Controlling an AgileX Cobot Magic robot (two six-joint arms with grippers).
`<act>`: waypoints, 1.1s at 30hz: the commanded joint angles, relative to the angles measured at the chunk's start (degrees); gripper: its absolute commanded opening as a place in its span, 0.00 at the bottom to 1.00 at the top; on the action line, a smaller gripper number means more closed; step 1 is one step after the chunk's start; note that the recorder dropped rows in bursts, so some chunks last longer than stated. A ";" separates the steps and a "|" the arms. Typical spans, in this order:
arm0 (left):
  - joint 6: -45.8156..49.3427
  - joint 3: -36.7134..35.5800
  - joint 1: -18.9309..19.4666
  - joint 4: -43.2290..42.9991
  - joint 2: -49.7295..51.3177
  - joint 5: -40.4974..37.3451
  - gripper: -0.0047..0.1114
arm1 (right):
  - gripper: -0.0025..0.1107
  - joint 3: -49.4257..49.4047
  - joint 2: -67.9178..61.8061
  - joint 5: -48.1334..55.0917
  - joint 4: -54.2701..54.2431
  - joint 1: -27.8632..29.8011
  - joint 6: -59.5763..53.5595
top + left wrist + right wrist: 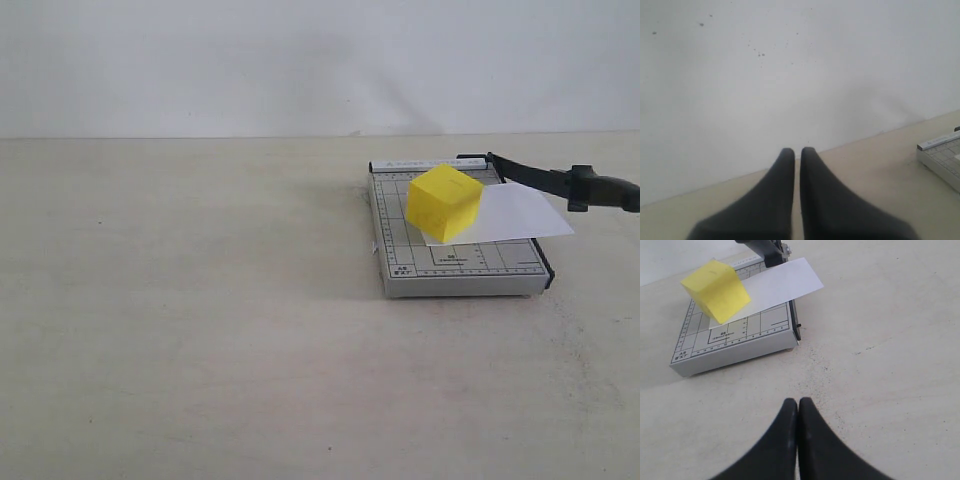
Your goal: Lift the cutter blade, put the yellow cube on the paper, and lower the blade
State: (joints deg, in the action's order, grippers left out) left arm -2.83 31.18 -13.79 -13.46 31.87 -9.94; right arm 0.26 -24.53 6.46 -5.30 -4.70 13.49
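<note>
The yellow cube rests on the white paper, which lies askew on the grey gridded trimmer board. The black cutter blade slants out past the board's right side, its thick handle off the board. Neither gripper shows in the exterior view. My left gripper is shut on nothing, well away from the board's corner. Shut and empty too, my right gripper hovers over bare table in front of the board.
The beige tabletop runs wide to the left and front of the board. A plain white wall stands behind the table's far edge.
</note>
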 commanded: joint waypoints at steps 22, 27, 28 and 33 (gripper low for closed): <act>-28.93 -26.46 0.19 -18.54 -25.74 -10.30 0.08 | 0.02 7.18 -0.17 -11.24 -1.34 0.13 -1.52; -28.86 -31.18 0.19 -19.90 -25.74 -5.34 0.08 | 0.02 20.10 -0.63 -0.61 1.36 0.13 -16.81; -28.86 -31.18 0.19 -19.91 -25.74 -5.90 0.08 | 0.02 21.84 -1.38 1.65 1.36 0.13 -18.75; -28.86 -31.18 0.19 -22.44 -25.74 -6.55 0.08 | 0.02 30.71 -9.13 12.96 1.34 0.13 -20.87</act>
State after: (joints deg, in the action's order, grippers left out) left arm -31.01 0.19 -13.79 -34.47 6.56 -16.97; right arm 26.91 -28.97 12.09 -4.39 -4.70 -5.55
